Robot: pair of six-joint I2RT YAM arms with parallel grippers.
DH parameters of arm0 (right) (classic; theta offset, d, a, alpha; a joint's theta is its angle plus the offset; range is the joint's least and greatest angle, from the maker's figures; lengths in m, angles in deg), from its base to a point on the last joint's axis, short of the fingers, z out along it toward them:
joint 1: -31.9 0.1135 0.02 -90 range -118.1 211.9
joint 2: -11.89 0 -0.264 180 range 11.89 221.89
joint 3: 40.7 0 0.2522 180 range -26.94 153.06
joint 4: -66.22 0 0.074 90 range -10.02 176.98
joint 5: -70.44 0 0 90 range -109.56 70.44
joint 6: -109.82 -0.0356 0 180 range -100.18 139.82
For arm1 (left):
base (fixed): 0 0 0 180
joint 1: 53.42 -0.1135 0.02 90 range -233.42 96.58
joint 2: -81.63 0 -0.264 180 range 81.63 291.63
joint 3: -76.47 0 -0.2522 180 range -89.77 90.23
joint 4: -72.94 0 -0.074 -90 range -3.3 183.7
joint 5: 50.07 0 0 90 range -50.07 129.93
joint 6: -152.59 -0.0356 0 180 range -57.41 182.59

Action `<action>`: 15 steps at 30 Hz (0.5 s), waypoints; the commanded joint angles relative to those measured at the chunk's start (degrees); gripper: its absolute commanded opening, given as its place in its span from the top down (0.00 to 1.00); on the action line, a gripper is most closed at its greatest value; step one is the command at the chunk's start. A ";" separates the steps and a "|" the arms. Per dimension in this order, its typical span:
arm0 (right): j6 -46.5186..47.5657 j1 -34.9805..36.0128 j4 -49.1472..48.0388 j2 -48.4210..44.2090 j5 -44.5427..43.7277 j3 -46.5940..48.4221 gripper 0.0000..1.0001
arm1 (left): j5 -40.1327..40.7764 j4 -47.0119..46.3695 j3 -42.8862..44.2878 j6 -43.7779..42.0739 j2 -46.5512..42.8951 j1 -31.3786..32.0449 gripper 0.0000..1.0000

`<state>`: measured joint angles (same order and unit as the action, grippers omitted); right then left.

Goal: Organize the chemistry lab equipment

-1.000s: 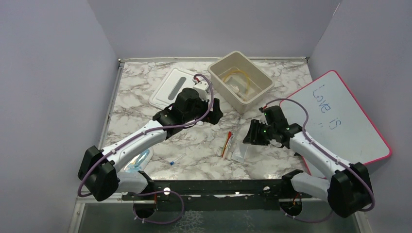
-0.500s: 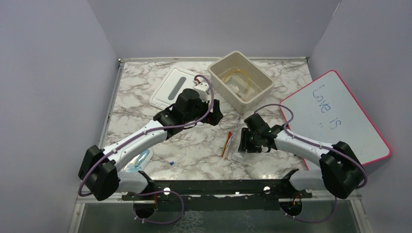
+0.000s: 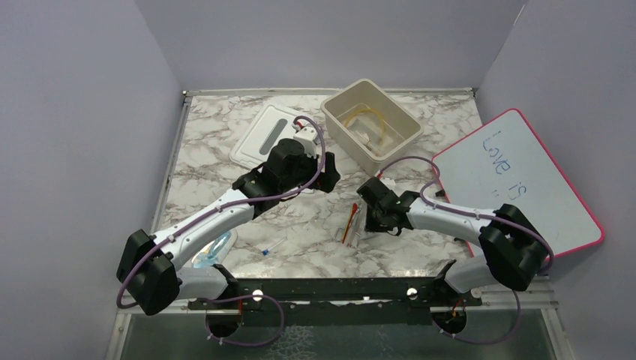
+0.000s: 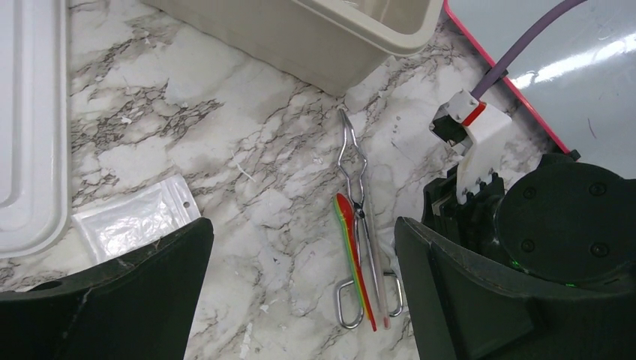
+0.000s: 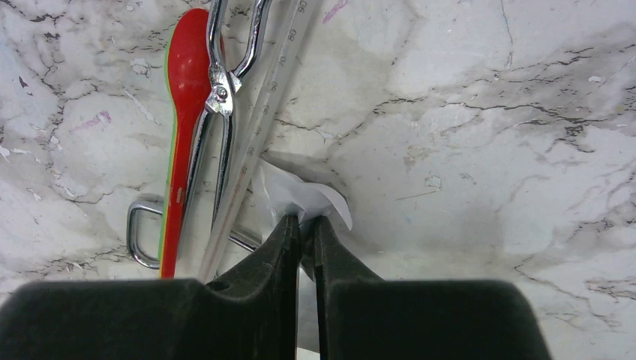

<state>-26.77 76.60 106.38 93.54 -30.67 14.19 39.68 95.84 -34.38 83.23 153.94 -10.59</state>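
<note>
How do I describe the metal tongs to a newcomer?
From the beige bin, look toward the arms, at thin tools on the marble. The metal tongs are the shiny wire piece with loop handles, lying against the red spoon-shaped tool.

The whiteboard [image 3: 525,196] reads "Love is" in blue handwriting.

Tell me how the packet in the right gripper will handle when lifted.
Likely floppy: the packet is a thin sheet, crumpled where the right gripper pinches it. Probably light. Lifting may nudge the graduated rod at its edge.
</note>
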 commanded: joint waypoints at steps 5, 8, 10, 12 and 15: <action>0.18 0.55 6.44 -2.10 -7.98 0.21 0.89 | 5.65 -0.69 -0.64 0.64 -3.13 -0.17 0.07; 1.79 0.55 6.59 -5.88 -8.61 1.13 0.89 | 6.26 -0.56 -0.43 0.47 -3.74 -0.18 0.07; 3.44 0.49 6.38 -8.90 -8.66 2.39 0.88 | 6.76 -0.03 -0.02 0.22 -4.21 -0.20 0.07; 5.62 0.47 5.98 -11.84 -8.49 4.24 0.88 | 7.63 0.71 0.49 -0.10 -4.79 -0.12 0.07; 9.78 0.50 4.89 -14.83 -8.51 8.11 0.87 | 9.64 1.64 1.23 -0.54 -6.15 -0.17 0.07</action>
<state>-22.75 77.04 112.06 82.98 -36.47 16.70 45.42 96.35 -34.42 83.32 150.69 -10.59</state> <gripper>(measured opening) 0.125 0.929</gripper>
